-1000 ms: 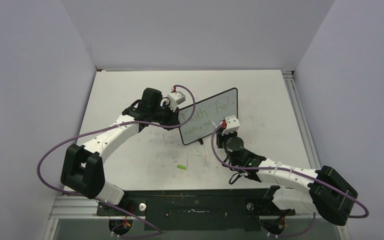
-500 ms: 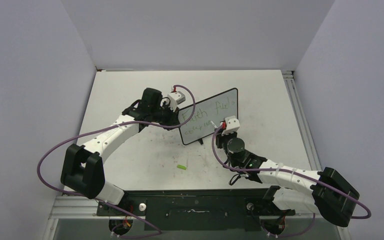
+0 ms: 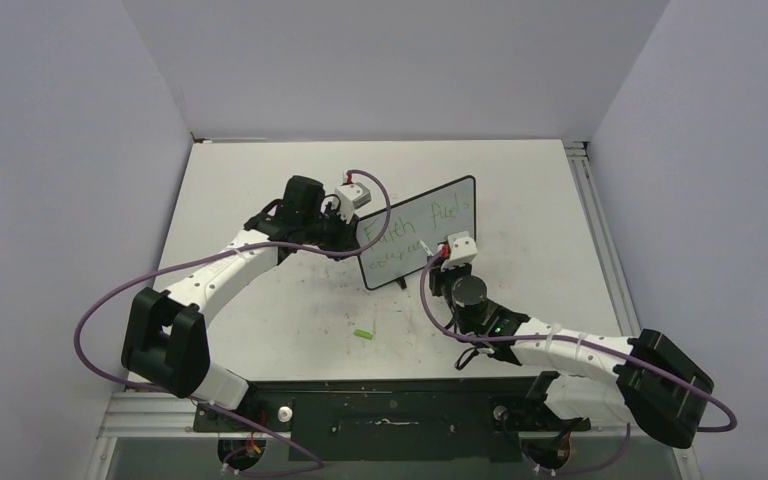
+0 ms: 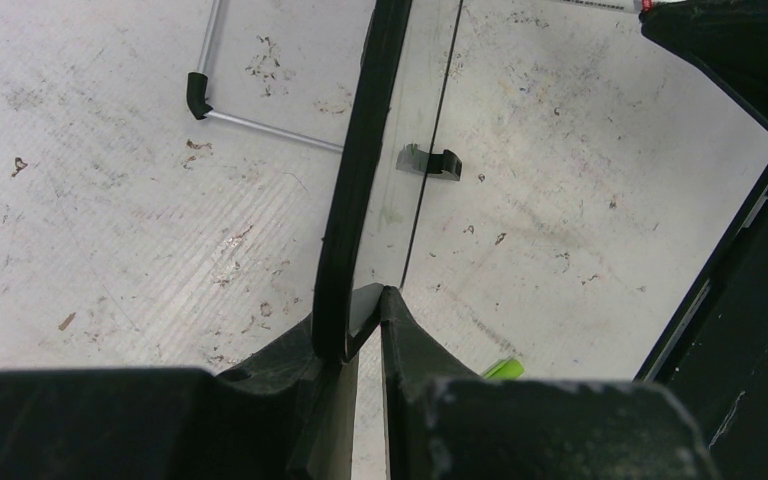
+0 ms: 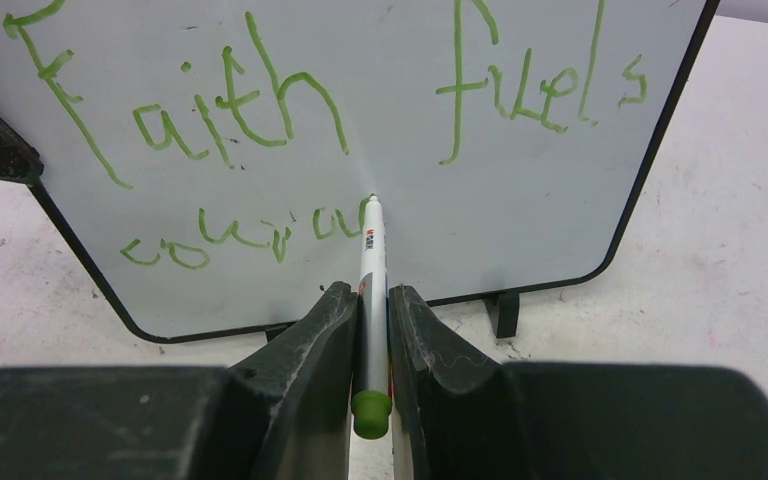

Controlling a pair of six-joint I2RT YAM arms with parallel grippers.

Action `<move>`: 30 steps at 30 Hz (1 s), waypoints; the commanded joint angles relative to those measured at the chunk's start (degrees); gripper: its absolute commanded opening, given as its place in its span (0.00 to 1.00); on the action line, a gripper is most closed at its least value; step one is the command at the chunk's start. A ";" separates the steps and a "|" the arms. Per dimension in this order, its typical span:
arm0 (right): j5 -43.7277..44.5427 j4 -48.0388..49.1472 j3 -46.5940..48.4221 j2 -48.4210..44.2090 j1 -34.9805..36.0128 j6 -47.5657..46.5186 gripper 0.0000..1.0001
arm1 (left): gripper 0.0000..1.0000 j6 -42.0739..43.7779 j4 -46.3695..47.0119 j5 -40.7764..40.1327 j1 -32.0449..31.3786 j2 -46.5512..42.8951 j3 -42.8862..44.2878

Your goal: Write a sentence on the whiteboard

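Right gripper (image 5: 368,295) has its jaws pinched on the green marker (image 5: 370,250), tip right at the whiteboard (image 5: 520,200), which stands upright on the desk (image 3: 260,180). Left gripper (image 4: 360,300) has its jaws clamped on the board's side edge. The sentence (image 5: 332,120) reads "Faith fuels" plus "coura", so I'd say we're mid-"courage". Next is probably the "g": light pressure, slide right, board held steady.

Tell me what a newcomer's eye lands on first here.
The green writing on the small whiteboard standing mid-table: "Faith fuels" above an unfinished second line. The right gripper is shut on a marker whose tip is at that line's end, while the left gripper clamps the board's left edge.
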 commanded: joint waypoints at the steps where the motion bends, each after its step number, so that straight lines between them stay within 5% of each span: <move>1: 1.49 3.84 0.80 0.93 0.19 -0.22 0.05 | 0.00 2.58 -1.65 -1.93 -0.24 -0.39 0.90; 30: 1.83 -0.03 -1.58 4.05 0.13 3.55 0.05 | 0.00 2.60 -1.63 -1.88 -0.24 -0.48 0.90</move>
